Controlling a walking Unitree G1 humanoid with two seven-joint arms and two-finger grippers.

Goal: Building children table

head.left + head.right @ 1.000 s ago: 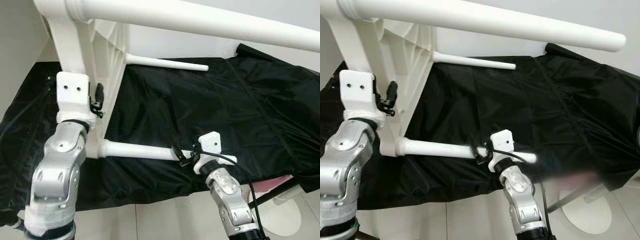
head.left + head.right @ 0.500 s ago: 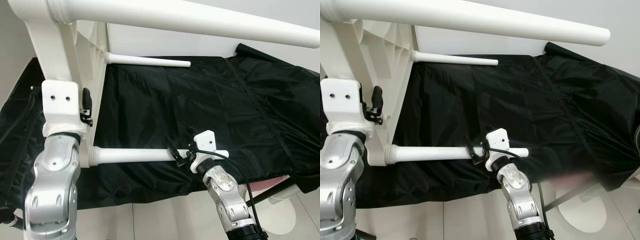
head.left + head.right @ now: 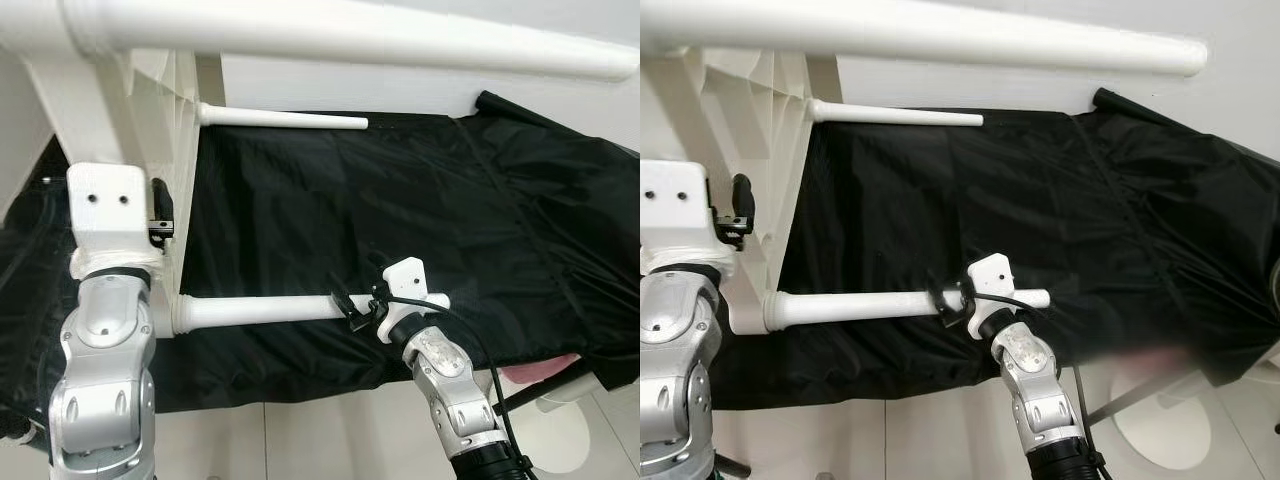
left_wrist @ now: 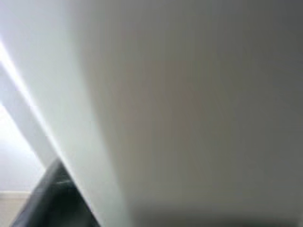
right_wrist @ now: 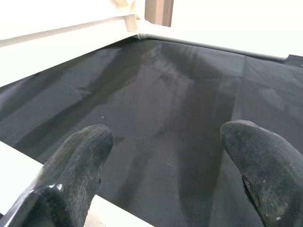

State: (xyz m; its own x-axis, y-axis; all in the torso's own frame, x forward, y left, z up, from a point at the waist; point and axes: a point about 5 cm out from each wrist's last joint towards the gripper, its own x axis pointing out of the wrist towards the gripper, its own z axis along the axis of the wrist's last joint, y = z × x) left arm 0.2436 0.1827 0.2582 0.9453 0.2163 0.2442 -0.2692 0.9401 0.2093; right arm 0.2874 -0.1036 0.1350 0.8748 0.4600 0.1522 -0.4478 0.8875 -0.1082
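The white children's table stands on its edge on a black sheet (image 3: 420, 200), its ribbed table top (image 3: 178, 110) at the left. Three of its legs stick out sideways: a near one (image 3: 260, 310), a far one (image 3: 285, 118) and one high across the top (image 3: 350, 35). My left gripper (image 3: 160, 212) is shut on the table top's edge, and the left wrist view is a blur of that white surface (image 4: 189, 94). My right gripper (image 3: 352, 308) is open at the near leg close to its free end. Its fingers (image 5: 75, 165) stand wide apart over the white leg (image 5: 12, 163).
The black sheet ends close in front of me, with pale tiled floor (image 3: 300, 440) below. A pink thing (image 3: 540, 372) and a white round object (image 3: 565, 440) lie at the lower right. A white wall (image 3: 330, 85) rises behind the table.
The table and both grippers sit further left in the picture. The near leg lies more level than before. My right gripper stays at that leg, my left on the table top.
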